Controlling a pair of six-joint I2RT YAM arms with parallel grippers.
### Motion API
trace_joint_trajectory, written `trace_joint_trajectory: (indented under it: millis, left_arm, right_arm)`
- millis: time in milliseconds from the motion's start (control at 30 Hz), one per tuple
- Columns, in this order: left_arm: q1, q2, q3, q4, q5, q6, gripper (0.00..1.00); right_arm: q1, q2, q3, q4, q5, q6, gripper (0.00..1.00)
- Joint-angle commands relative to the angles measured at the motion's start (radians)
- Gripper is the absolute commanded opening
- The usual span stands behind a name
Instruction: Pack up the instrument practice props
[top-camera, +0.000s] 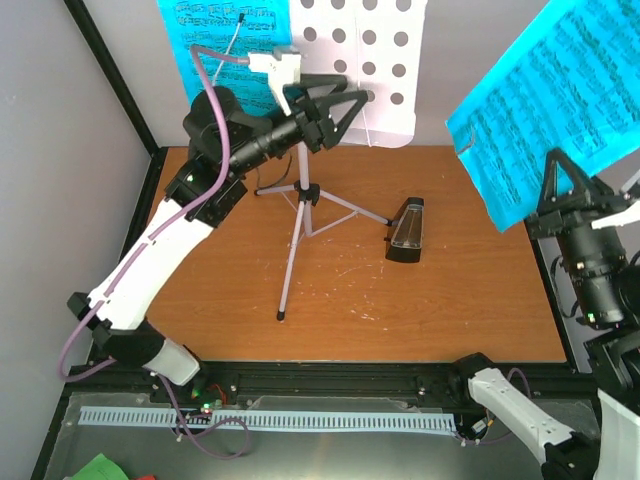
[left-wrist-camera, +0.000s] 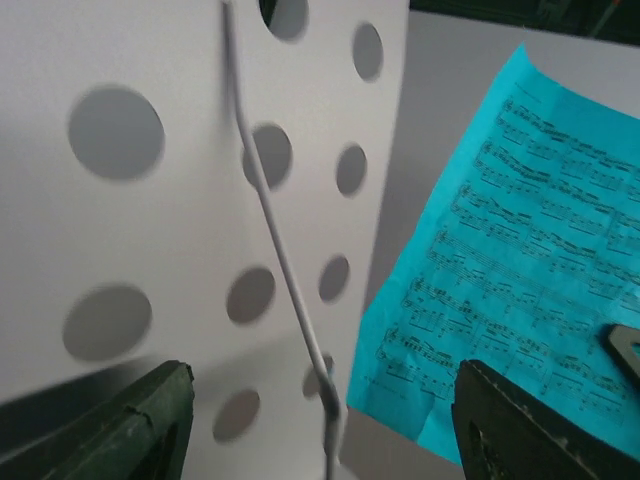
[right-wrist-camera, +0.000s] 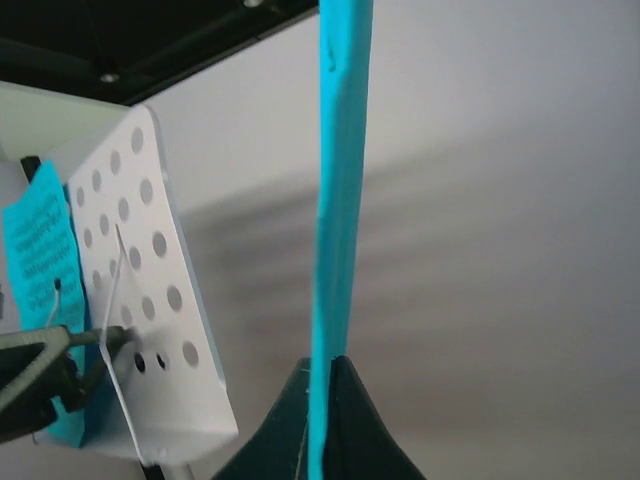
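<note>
The white tripod music stand (top-camera: 298, 215) stands at the back of the wooden table, its perforated desk (top-camera: 365, 60) facing forward. My left gripper (top-camera: 355, 105) is open at the desk's lower edge. In the left wrist view the thin wire page holder (left-wrist-camera: 290, 290) runs between its fingers (left-wrist-camera: 140, 430), with nothing gripped. One cyan sheet-music page (top-camera: 225, 30) hangs at the desk's left side. My right gripper (top-camera: 565, 190) is raised at the right and shut on another cyan page (top-camera: 550, 110), seen edge-on (right-wrist-camera: 340, 200) in its wrist view. The black metronome (top-camera: 405, 232) sits on the table right of the stand.
The stand's three legs (top-camera: 345, 208) spread over the middle of the table. A black frame rail (top-camera: 115, 80) and grey wall close the left side. A white slotted cable duct (top-camera: 270, 420) runs along the near edge between the arm bases.
</note>
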Motion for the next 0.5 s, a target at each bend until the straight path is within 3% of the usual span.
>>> trace_joint_trajectory:
  millis: [0, 167, 300, 467]
  left_arm:
    - [-0.004, -0.12, -0.124, 0.078, 0.107, 0.056, 0.75]
    - [-0.003, -0.262, -0.345, 0.13, 0.276, 0.086, 0.85]
    - [-0.003, -0.41, -0.627, 0.201, 0.344, 0.058, 0.9]
    - [-0.003, -0.632, -1.057, 0.231, 0.234, -0.013, 0.92]
  right_arm:
    - [0.006, -0.091, -0.077, -0.153, 0.066, 0.018, 0.03]
    - [0.006, -0.212, -0.313, -0.244, 0.03, 0.129, 0.03]
    - [0.006, -0.298, -0.546, -0.243, -0.102, 0.282, 0.03]
    - [0.006, -0.351, -0.888, -0.142, -0.446, 0.463, 0.03]
